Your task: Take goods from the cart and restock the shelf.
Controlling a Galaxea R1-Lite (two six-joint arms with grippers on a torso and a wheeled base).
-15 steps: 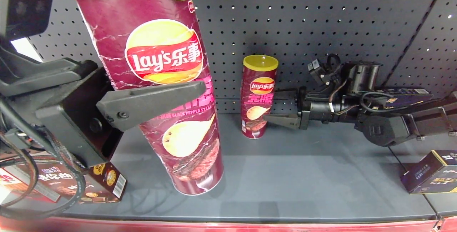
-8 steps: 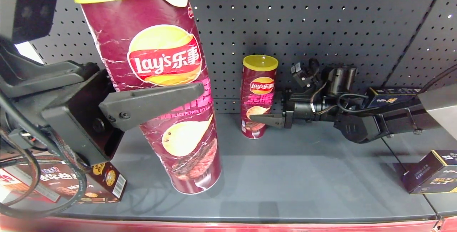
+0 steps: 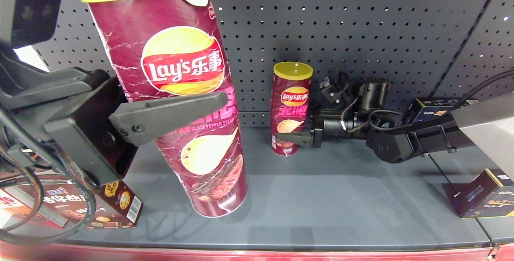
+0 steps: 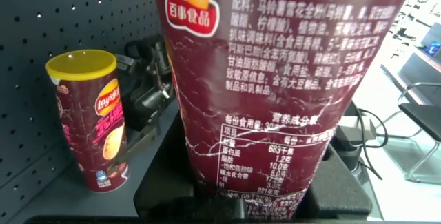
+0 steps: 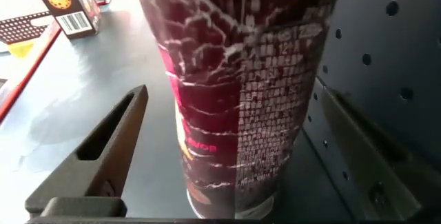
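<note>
Heads up: the held can (image 3: 176, 92) has its lid clipped by the top edge, and it hides the left gripper's (image 3: 209, 92) far finger. Same deal with the right gripper (image 3: 287, 132) behind the far can (image 3: 292, 104). The cookie box (image 3: 116, 206) at 8 o'clock is half under cables, and the dark box (image 3: 482, 194) at 4 o'clock runs off-frame.

You have two cans here, a near can (image 3: 180, 104) and a far can (image 3: 291, 108), both maroon with yellow lids. You have two grippers, the left gripper (image 3: 209, 100) and the right gripper (image 3: 290, 127). On the right you count two dark boxes, a front box (image 3: 484, 192) and a back box (image 3: 435, 110). On the left you count one brown box (image 3: 116, 206); whether a second lies beside it, you cannot tell. There is one shelf (image 3: 341, 196), and one pegboard (image 3: 361, 20) behind it.
</note>
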